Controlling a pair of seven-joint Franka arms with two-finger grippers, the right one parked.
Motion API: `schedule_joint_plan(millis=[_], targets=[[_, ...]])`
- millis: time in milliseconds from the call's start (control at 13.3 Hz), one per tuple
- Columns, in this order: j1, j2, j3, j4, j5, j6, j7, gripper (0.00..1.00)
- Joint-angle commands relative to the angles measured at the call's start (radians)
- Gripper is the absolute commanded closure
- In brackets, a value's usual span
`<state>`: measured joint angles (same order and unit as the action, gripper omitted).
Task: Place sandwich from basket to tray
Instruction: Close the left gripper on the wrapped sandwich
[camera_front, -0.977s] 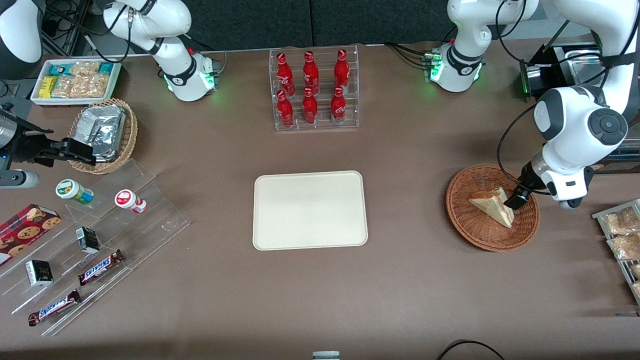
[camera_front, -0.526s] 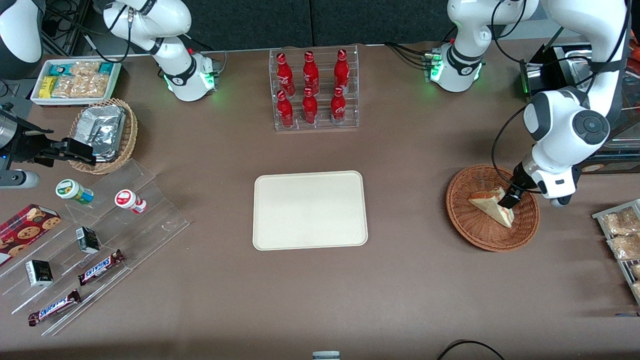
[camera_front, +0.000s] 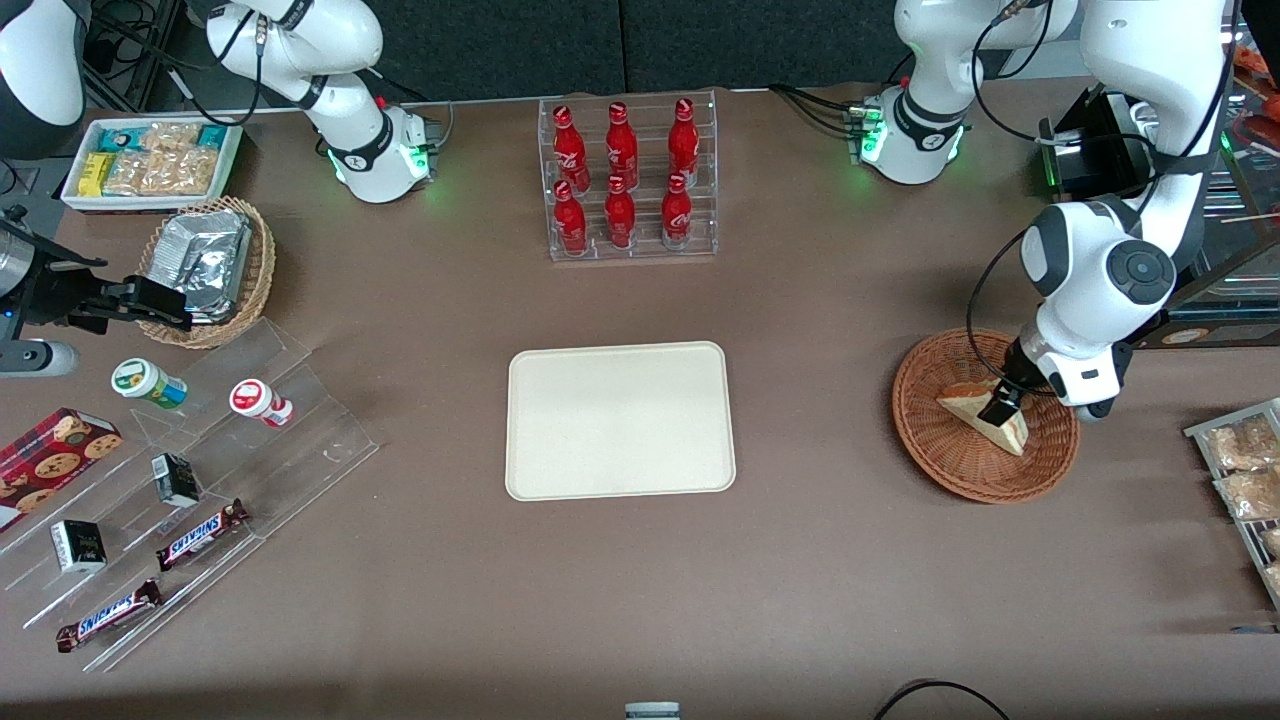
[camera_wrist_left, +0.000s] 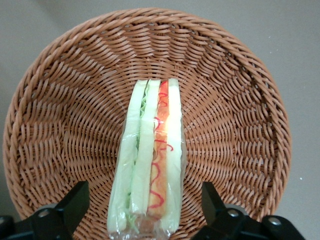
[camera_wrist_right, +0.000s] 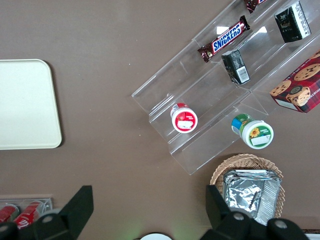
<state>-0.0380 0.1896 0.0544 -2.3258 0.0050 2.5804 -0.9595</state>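
Pincer (camera_wrist_left: 145, 212) spread wide, fingers flanking the sandwich (camera_wrist_left: 152, 160) without touching, lined up along the wedge to squeeze the bread faces. Sandwich on edge in the basket (camera_front: 960, 465), filling stripes up. Tray (camera_front: 620, 420) well apart mid-worktop (camera_front: 820, 560), bare, awaiting delivery. Likely pre-grasp stage.

Front view looks steeply down over the table; left wrist view shares its basket (camera_front: 985, 415) (camera_wrist_left: 240, 90) close up

One sandwich (camera_front: 985, 412), two baskets (camera_front: 985, 470), six bottles (camera_front: 620, 180).
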Motion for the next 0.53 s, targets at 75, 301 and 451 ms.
schedule_joint_plan(millis=[75,301,451], targets=[[-0.022,0.013,-0.001,-0.007,-0.007,0.026,-0.024,0.55],[-0.022,0.008,-0.001,-0.007,-0.007,0.024,-0.028,0.86],[-0.022,0.004,-0.001,-0.006,-0.007,0.017,-0.027,0.91]])
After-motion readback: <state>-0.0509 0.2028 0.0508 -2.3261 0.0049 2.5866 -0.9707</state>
